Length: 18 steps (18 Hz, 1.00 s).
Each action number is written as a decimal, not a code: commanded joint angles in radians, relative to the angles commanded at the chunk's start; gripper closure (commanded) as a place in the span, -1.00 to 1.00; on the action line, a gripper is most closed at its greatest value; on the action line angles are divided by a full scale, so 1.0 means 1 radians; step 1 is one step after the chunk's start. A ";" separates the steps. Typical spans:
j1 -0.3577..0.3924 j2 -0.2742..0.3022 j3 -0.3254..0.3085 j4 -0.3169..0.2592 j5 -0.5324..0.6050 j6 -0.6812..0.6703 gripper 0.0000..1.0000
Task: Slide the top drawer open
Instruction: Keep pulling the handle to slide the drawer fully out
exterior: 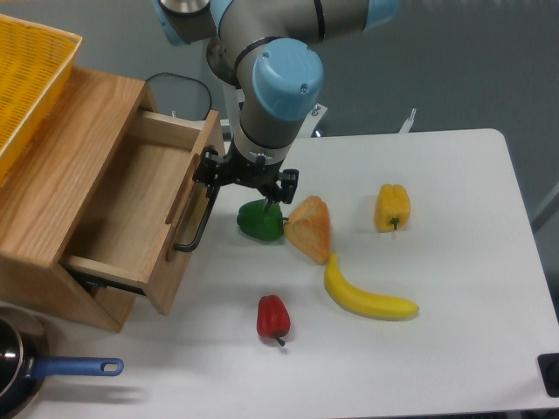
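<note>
Top drawer [131, 209]: light oak, pulled well out of the cabinet [61, 175] at the table's [454, 349] left edge, open face upward. Front panel runs diagonally from upper right to lower left, facing the table's middle; black bar handle [196, 223] lies along it.
Gripper [247, 179]: just right of the panel's upper end, at the handle's top. The fingers are apart, not gripping.
Green pepper [260, 220]: just below the gripper, near the panel. Bread wedge [310, 229] beside it.
Red pepper [272, 318]: well apart, lower.
</note>
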 joint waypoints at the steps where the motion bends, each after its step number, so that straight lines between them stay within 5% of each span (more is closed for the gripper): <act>1: 0.000 0.000 0.000 0.000 0.000 0.000 -1.00; 18: 0.006 0.002 0.003 -0.002 0.035 0.021 -1.00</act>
